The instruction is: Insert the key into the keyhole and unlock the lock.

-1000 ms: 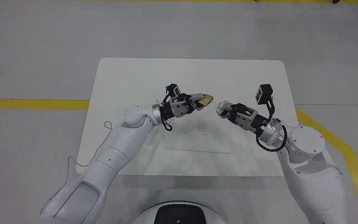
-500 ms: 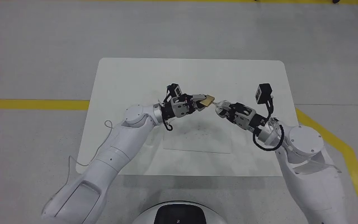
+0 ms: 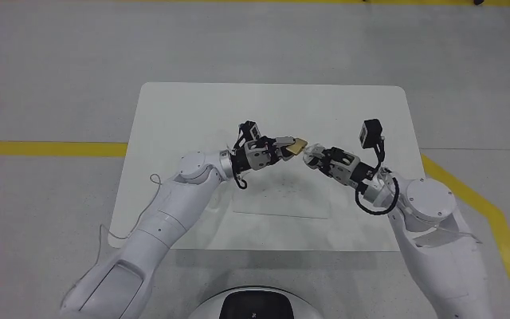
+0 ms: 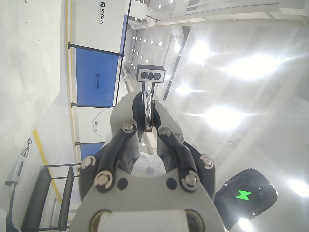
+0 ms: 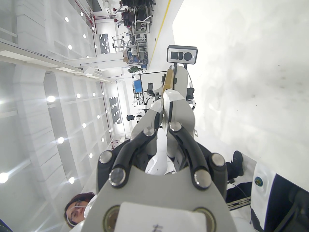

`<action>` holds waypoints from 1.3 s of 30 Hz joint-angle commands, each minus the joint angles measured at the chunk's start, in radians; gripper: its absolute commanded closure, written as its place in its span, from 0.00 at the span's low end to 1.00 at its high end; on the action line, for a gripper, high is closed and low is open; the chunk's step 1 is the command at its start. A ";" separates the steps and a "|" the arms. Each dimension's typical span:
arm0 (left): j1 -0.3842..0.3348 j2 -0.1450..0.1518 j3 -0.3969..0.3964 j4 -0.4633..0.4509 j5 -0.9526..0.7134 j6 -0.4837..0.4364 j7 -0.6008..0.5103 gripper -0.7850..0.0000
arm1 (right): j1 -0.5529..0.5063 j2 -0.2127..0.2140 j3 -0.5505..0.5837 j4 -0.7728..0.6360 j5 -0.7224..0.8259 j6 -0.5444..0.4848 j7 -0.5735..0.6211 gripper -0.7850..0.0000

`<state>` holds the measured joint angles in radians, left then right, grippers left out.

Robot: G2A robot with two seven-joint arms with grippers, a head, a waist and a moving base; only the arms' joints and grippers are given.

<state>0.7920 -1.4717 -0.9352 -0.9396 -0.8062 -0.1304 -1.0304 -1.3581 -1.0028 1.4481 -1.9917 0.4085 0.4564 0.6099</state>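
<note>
The left claw (image 3: 285, 147) is clamped on the lock (image 3: 296, 145), whose brass body sticks out past its fingertips. The right claw (image 3: 313, 152) pinches the key (image 5: 165, 115), a thin silvery strip, pointed at the lock. Both are held in the air over the middle of the worktop (image 3: 199, 104); whether key and lock touch is unclear. The lock looks dense, rigid and smooth, so it may twist in the pads, and its flat faces suit a grip best. The key seems light and stiff, best held by its head. The 2 claws have pale fingers on black links. The worktop is white and matte, with rounded corners.
</note>
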 commanded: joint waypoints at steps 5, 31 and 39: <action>0.020 -0.002 -0.013 -0.010 -0.022 -0.013 -0.009 1.00 | 0.008 -0.002 -0.005 0.025 0.020 -0.017 0.007 0.24; 0.058 0.016 -0.051 -0.093 0.147 -0.093 0.097 1.00 | -0.037 -0.009 0.096 0.089 0.339 0.013 0.023 0.92; 0.096 0.034 -0.094 -0.185 0.195 -0.138 0.089 1.00 | 0.012 -0.017 0.065 0.117 0.456 0.115 -0.008 0.95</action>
<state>0.8838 -1.4400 -1.0240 -1.1202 -0.6137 -0.2629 -0.9403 -1.3508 -1.0182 1.5187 -1.8765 0.8484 0.5628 0.6045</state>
